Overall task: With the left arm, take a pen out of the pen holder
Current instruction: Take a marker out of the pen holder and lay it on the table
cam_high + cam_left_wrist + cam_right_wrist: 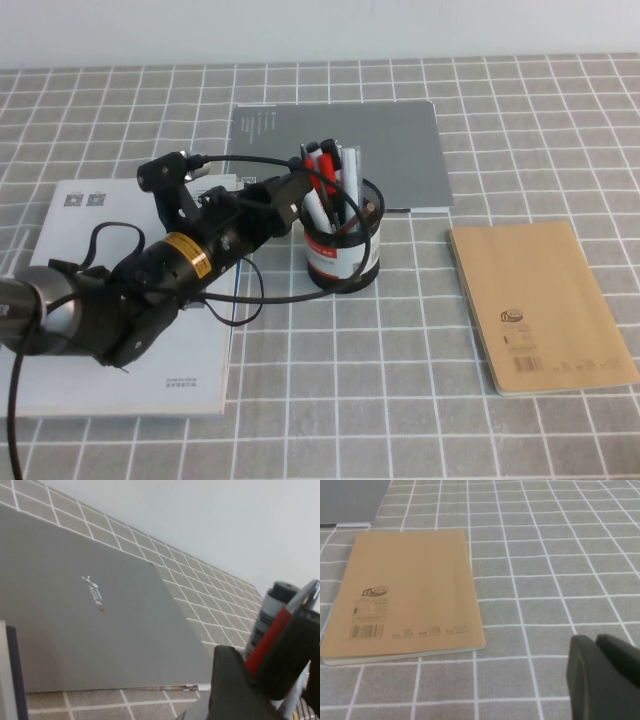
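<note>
A black mesh pen holder (pixel 343 250) stands mid-table with several pens (pixel 337 170) sticking up out of it. My left gripper (pixel 303 192) reaches in from the left at the pens' tops. In the left wrist view its dark fingers (pixel 235 690) are shut on a red-and-black pen (pixel 270 632), whose lower end is still down in the holder. My right gripper (pixel 594 639) does not show in the high view; its wrist view shows it shut and empty, above bare tablecloth beside a brown notebook (pixel 410 590).
A grey book (pixel 380 150) lies just behind the holder. A white booklet (pixel 90 250) lies under my left arm. The brown notebook (pixel 540 300) is to the right. A black cable (pixel 270 295) loops close to the holder's base.
</note>
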`<state>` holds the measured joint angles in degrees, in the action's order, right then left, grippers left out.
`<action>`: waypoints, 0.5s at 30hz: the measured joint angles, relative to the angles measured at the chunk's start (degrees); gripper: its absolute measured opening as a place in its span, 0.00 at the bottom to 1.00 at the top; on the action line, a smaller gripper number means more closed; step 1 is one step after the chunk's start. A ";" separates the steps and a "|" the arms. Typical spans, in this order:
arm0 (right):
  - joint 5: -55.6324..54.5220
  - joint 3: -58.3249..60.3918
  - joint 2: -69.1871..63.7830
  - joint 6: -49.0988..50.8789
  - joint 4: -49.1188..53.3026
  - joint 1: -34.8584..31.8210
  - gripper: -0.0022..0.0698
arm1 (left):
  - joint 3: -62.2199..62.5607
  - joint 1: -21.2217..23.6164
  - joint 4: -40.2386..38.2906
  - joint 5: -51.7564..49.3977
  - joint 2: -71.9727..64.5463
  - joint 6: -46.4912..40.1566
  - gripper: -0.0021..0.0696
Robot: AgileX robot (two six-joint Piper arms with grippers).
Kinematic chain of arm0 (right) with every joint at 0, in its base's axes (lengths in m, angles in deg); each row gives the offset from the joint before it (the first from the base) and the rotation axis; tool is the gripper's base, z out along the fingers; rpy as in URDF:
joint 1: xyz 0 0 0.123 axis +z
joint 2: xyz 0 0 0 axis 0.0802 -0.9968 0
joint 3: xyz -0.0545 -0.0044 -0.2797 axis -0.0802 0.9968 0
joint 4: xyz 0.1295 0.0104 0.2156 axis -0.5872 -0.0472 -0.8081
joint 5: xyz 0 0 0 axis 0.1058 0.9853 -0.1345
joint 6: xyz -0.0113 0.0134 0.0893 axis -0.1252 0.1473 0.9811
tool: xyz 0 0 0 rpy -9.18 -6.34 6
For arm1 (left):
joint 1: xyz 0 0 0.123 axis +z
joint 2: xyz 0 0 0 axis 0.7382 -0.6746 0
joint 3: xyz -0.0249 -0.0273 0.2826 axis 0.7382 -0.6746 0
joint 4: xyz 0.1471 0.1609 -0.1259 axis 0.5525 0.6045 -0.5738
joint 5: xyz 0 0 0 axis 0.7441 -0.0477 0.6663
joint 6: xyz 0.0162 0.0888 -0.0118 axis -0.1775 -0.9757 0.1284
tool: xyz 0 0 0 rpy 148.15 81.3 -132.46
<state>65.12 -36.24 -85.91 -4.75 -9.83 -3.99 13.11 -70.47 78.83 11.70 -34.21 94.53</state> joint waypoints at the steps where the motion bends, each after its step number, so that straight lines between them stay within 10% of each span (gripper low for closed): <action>1: 0.00 0.00 0.00 0.00 0.00 0.00 0.01 | 0.00 0.00 -0.15 0.00 -0.15 0.23 0.41; 15: 0.00 0.00 0.00 0.00 0.00 0.00 0.01 | 0.00 0.00 0.09 3.24 -0.29 -6.10 0.39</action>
<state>65.12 -36.24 -85.91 -4.75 -9.83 -3.99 13.11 -70.47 78.92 14.93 -34.50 88.44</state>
